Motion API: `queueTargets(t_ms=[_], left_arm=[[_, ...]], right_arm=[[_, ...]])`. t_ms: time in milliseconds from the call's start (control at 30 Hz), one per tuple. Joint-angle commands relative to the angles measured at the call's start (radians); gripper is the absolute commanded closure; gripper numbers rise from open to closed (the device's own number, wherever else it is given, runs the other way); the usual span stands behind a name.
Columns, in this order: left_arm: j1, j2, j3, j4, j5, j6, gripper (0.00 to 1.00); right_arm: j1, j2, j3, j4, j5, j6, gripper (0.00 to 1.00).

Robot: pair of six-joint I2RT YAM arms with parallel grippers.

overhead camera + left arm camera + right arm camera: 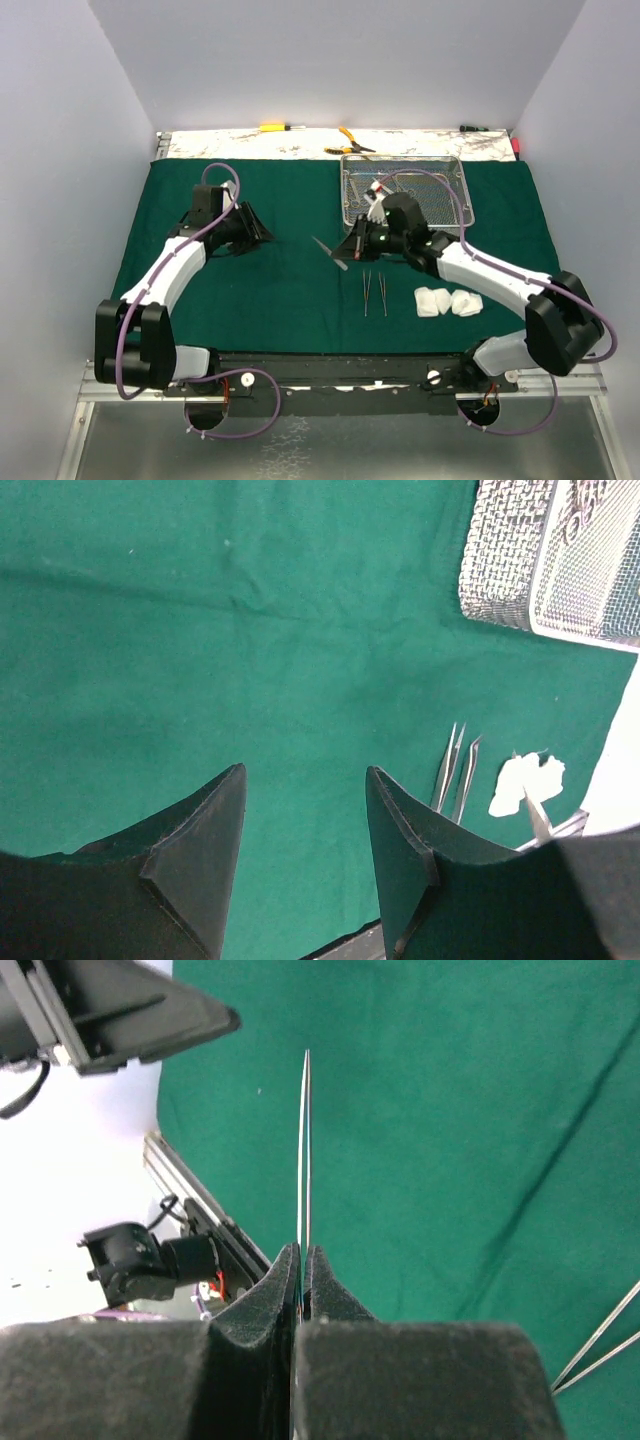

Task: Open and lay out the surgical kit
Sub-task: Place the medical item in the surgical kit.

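Two tweezers (374, 292) lay side by side on the green cloth (270, 300), just left of the white gauze rolls (446, 301). My right end effector (302, 1250) was clenched on a third pair of tweezers (304, 1140), tips poking out over the cloth. My left end effector (305, 775) was released, jaws apart with nothing between them, hovering over bare cloth. Wire-mesh tray (404, 157) sat on the far right part of the cloth, which was spread flat over the tabletop (230, 145).

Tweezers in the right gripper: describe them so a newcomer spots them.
On the green cloth, look in front of the wire-mesh tray. The right gripper is shut on one pair of tweezers; the other two pairs lie flat beside the gauze rolls.
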Motion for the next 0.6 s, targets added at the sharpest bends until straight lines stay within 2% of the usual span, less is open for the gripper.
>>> queueTargets(t_ms=[0,100,200,400,567], left_arm=[[0.002,-0.078,-0.056,0.011,-0.062,0.038,0.48],[0.002,-0.100,-0.083,0.011,-0.071,0.041,0.48],[0.003,-0.120,-0.106,0.012,-0.078,0.044,0.48],[0.002,-0.154,-0.141,0.011,-0.087,0.056,0.48],[0.002,-0.173,-0.162,0.012,-0.094,0.062,0.48]], right_arm=[[0.180,-0.049,0.034,-0.174,0.388,0.021,0.99],[0.298,-0.011,0.070,-0.331,0.667,0.135,0.99],[0.401,0.052,0.094,-0.431,0.854,0.252,0.99],[0.495,0.218,0.151,-0.567,1.072,0.336,0.99],[0.527,0.246,0.158,-0.591,1.144,0.359,0.99]])
